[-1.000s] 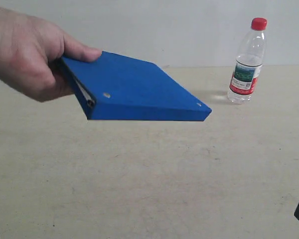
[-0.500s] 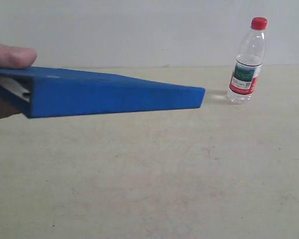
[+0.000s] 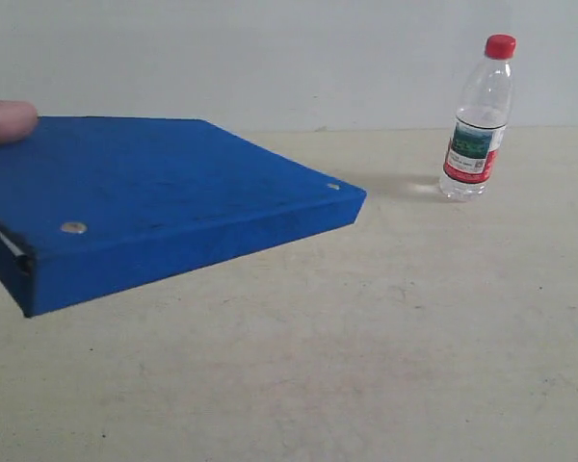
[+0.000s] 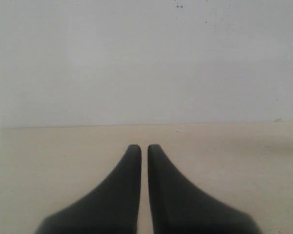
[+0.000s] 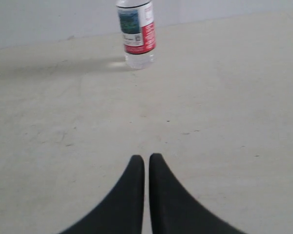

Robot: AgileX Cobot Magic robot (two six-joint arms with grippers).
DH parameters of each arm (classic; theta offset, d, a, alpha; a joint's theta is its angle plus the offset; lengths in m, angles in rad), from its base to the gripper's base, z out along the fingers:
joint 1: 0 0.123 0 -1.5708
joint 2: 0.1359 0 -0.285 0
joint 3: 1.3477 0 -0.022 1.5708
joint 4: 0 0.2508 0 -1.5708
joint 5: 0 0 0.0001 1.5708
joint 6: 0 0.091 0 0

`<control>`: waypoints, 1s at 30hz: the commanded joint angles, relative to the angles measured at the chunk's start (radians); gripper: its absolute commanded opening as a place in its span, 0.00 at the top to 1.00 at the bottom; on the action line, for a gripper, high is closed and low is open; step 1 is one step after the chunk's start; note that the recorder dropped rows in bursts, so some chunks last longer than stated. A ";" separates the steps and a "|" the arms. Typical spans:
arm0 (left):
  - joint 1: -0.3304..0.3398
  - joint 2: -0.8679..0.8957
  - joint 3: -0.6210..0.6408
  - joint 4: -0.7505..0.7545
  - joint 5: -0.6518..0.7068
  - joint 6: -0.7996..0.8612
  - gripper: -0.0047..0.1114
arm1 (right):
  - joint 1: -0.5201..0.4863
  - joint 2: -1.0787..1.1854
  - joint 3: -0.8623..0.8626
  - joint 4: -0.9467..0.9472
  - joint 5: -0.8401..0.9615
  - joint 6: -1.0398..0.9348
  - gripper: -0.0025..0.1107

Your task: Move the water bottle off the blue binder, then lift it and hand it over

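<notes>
Fingertip (image 3: 5, 122) rests on airborne flat blue binder (image 3: 164, 192); clear red-capped plastic bottle (image 3: 477, 120) stands apart on tabletop (image 3: 366, 366); left tool (image 4: 144, 147), right tool (image 5: 146, 157) pressed together.

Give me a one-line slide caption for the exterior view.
A finger rests on the blue binder, held over the table; the water bottle stands upright, apart.

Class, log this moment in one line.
blue binder: tilted, finger on edge | water bottle: upright on table, off binder | left gripper: shut | right gripper: shut
</notes>
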 commanded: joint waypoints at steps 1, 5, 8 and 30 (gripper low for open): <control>-0.002 -0.003 0.002 -0.006 0.006 -0.011 0.92 | -0.002 -0.004 -0.002 -0.235 -0.030 0.219 0.98; -0.002 -0.003 0.002 -0.006 0.006 -0.011 0.92 | -0.002 -0.004 -0.002 -0.232 -0.033 0.194 0.98; -0.002 -0.003 0.002 -0.006 0.006 -0.011 0.92 | -0.002 -0.004 -0.002 -0.232 -0.035 0.194 0.98; -0.002 -0.009 0.002 -0.006 0.115 -0.011 0.92 | -0.002 -0.004 -0.002 -0.231 -0.036 0.194 0.98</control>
